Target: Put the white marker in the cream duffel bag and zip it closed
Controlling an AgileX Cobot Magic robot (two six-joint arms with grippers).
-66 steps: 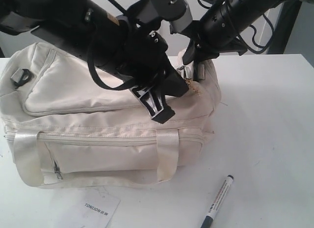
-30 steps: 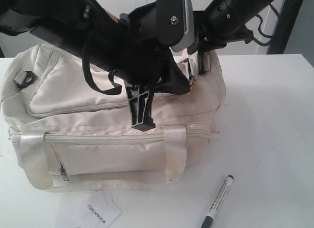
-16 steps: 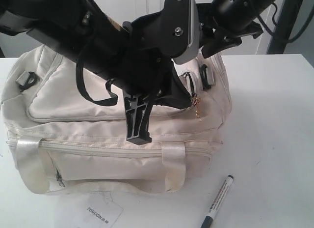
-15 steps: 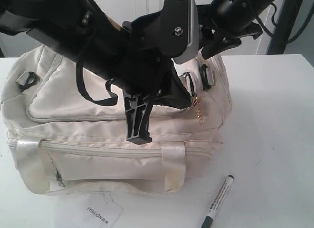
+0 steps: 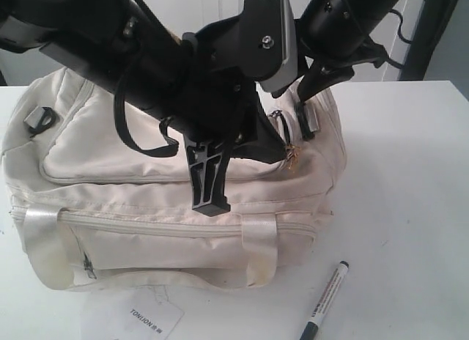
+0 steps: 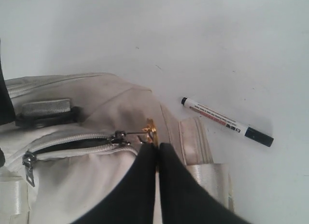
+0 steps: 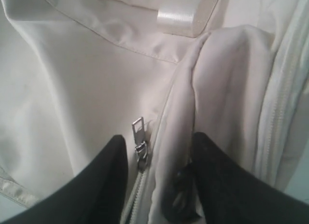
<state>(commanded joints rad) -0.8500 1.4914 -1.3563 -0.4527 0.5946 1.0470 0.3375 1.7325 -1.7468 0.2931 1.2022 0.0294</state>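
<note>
The cream duffel bag (image 5: 110,135) lies on the white table, its top zip (image 6: 72,144) slightly parted and showing dark lining. My left gripper (image 5: 282,151) reaches across the bag's top, shut on the metal zip pull (image 6: 130,133) with its gold charm (image 6: 150,127). My right gripper (image 5: 314,87) hangs over the bag's right end, open, its fingers (image 7: 108,175) straddling a fabric fold and a silver zip pull (image 7: 139,137). The white marker (image 5: 326,300) lies on the table in front of the bag's right end, and the left wrist view shows the marker (image 6: 224,121) beyond the bag.
A white paper tag (image 5: 150,318) lies at the table's front edge before the bag. Black strap clips sit at the bag's left end (image 5: 37,119) and right end (image 5: 308,124). Bare table (image 5: 410,171) stretches to the right of the bag. Both arms crowd the space above the bag.
My right gripper's jaws have spread, and it lifted off the bag's right end and then dipped back toward it. The bag's right end settled outward. My left gripper stays shut on the zip pull.
</note>
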